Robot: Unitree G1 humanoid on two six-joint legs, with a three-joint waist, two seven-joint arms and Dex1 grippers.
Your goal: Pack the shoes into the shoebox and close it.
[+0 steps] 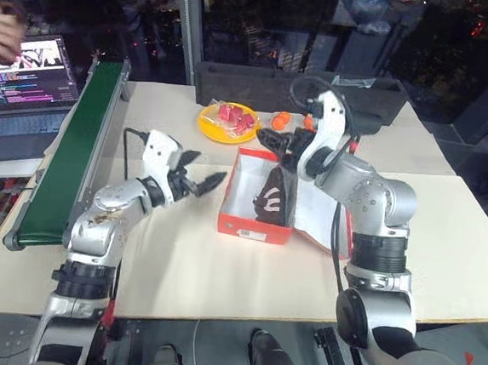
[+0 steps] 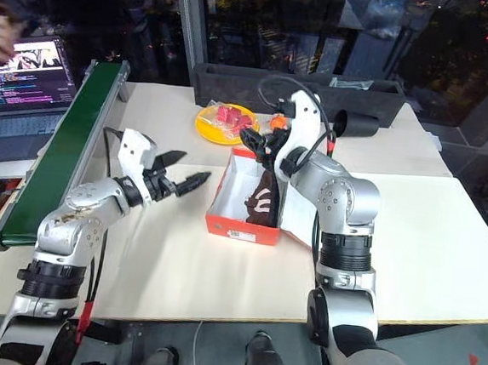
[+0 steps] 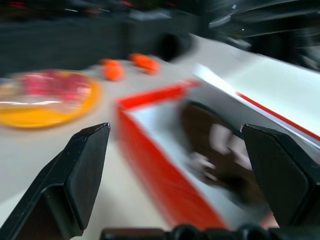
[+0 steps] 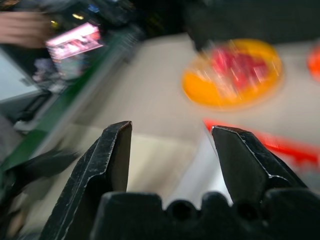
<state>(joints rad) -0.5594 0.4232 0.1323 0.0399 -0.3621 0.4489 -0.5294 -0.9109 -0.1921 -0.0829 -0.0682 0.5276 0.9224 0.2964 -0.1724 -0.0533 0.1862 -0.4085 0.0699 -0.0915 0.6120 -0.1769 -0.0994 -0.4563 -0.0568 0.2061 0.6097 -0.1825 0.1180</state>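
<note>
We see the shoebox [image 1: 255, 228] open near the middle of the table [image 1: 176, 271], red-orange walls, white inside, lid [image 1: 318, 215] folded flat on its right side. At least one dark brown shoe [image 1: 272, 198] with white side marking sits inside, toe-up against the right wall; second shoe we can't tell apart. Left gripper [image 1: 200, 179] hovers just left of the box, fingers spread wide, nothing in them. Right gripper [image 1: 275, 142] is above the box's far edge, fingers apart and empty in the right wrist view. Yellow plate [image 1: 226, 123] with red pieces lies beyond the box toward the far edge, green conveyor [image 1: 71, 150] along the left edge. We judge the cardboard light and stiff but easy to dent, and liable to slide on the table; best take the lid at its free long edge and swing it over, other gripper bracing the left wall. Shoe looks light and semi-soft, may need pressing down so the lid clears
</note>
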